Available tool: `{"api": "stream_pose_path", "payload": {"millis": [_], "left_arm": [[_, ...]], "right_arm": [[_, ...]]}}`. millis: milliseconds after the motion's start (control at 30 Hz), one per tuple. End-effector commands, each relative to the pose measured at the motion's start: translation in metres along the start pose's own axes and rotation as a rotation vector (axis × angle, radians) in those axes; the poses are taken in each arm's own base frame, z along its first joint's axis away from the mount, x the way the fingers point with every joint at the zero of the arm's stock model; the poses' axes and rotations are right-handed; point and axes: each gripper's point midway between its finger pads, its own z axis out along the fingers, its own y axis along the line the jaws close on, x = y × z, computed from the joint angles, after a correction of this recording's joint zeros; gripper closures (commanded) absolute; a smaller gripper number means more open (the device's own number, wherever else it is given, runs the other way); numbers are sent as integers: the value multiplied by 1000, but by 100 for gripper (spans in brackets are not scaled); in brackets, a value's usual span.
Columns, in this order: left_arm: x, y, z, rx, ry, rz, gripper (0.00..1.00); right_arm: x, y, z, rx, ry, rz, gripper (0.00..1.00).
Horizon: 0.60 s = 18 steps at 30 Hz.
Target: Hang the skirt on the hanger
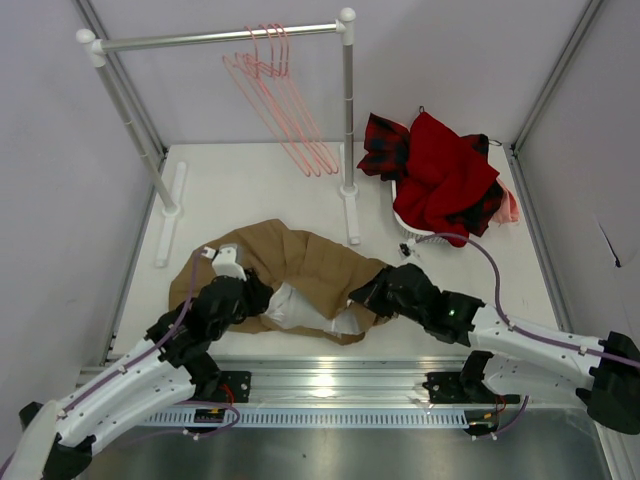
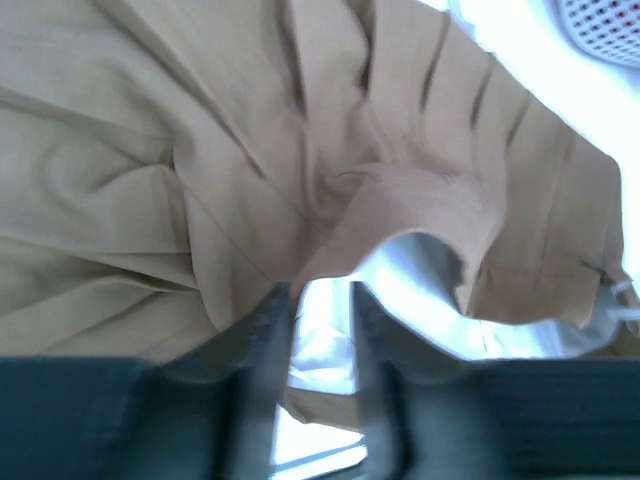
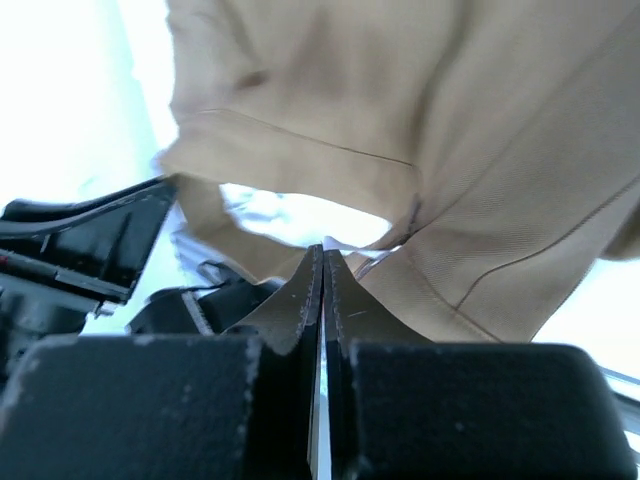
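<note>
Looking at the top view, the tan, camel-brown soft cloth skirt (image 1: pixel 300 262) is lying crumpled on the white table (image 1: pixel 250 190). It's spread right between the two grippers, and its pale lining (image 1: pixel 290 305) shows along the side nearest them.

The left gripper (image 1: pixel 258 297) is down at the skirt's left end, nosed into the cloth. On its wrist camera the two dark fingers (image 2: pixel 262 330) stand a bit apart, so it's partly open. The pale lining sits in the gap between them, with a raised tan fold just ahead of the tips. I can't make out anything actually clamped there.

The right gripper (image 1: pixel 368 292) is at the skirt's other end. Its fingers (image 3: pixel 295 300) are pressed together with only a hairline between them, so that one's closed. The tips sit right at the skirt's seamed edge where the lining peeks out. Honestly can't tell if any cloth is caught in the pinch.

Well beyond both grippers, on the far side of the skirt, a bunch of thin pink triangular hangers (image 1: pixel 285 110) hang by their hooks from a grey metal rail (image 1: pixel 215 38). None of them touch the skirt.

Past the right gripper and off to its right, a red garment (image 1: pixel 445 175) and a red-and-black plaid cloth (image 1: pixel 385 140) are heaped over a white basket (image 1: pixel 403 215).
</note>
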Motion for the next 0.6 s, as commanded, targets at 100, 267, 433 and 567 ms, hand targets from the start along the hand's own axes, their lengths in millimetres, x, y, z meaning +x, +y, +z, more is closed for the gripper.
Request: {"api": "stream_pose_path", "payload": {"millis": [100, 267, 433, 567], "left_arm": [[-64, -42, -30, 93, -61, 50, 29], [-105, -68, -53, 141, -94, 68, 22], [-112, -102, -64, 297, -78, 96, 21], [-100, -107, -59, 319, -28, 102, 21]], "right_arm": [[-26, 69, -24, -232, -27, -155, 100], [-36, 93, -36, -292, -38, -294, 100], [-26, 114, -50, -423, 29, -470, 100], [-26, 121, -55, -442, 54, -608, 100]]}}
